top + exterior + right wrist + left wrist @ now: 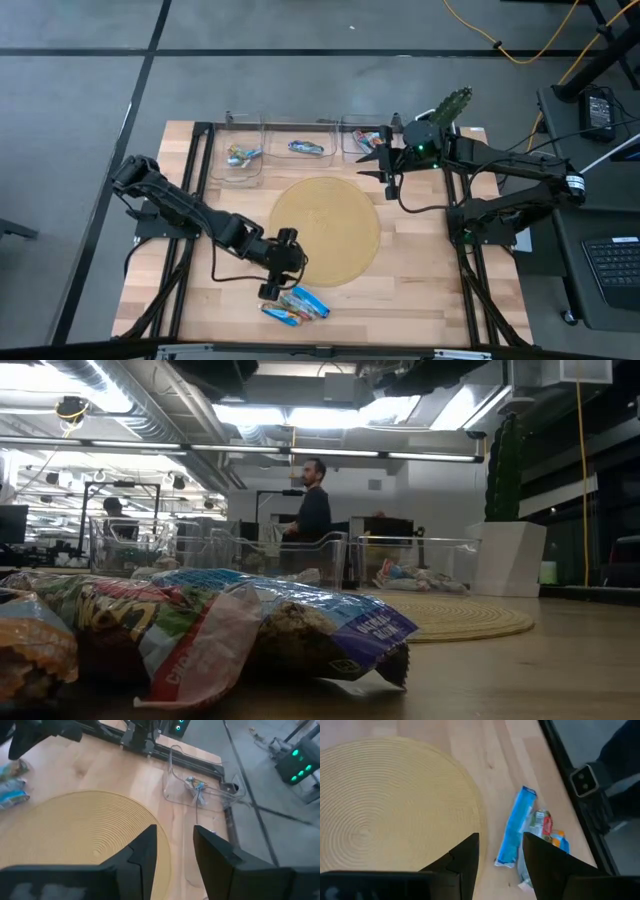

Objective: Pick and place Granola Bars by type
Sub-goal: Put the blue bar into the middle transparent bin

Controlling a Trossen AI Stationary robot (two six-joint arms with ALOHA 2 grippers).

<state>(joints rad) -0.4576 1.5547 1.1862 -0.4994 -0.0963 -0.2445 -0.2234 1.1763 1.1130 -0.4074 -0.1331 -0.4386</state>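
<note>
A small pile of granola bars lies flat on the wooden table near its front edge: a blue-wrapped bar and multicoloured bars beside it. They fill the foreground of the low view. My left gripper hovers part open well above the table, still short of them, fingers pointing down at a slant, the blue bar's near end showing past the gap. My right gripper is part open and holds nothing, raised by the far right bin.
A round tan woven mat covers the table's middle. Three clear bins stand along the far edge: the left bin holds a multicoloured bar, the middle bin a blue one. A green cactus stands at the far right corner. A person stands in the room beyond.
</note>
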